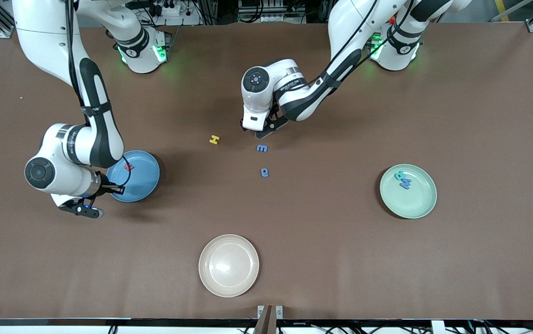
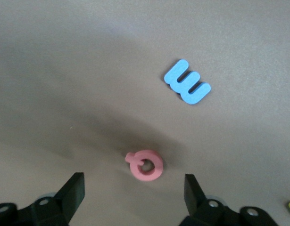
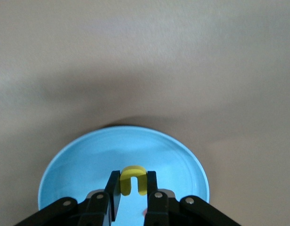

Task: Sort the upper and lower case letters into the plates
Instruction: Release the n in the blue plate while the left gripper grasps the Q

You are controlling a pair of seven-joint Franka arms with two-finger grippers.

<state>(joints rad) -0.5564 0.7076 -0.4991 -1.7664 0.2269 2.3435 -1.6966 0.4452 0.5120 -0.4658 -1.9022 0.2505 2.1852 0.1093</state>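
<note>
Right end effector [image 3: 133, 195], lower centre of its wrist frame, pinches a yellow letter [image 3: 133, 180] directly over the blue plate [image 3: 78, 160]; release drops it straight in. Left end effector [image 2: 134, 200] gapes wide, empty, straddling a pink letter [image 2: 145, 165] on the worktop [image 1: 340, 260], blue m [image 2: 187, 82] lying clear.

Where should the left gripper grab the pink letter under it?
Across the ring of the pink letter, coming straight down: it lies flat on the table, centred between the open left gripper fingers. Avoid the small stub.
</note>
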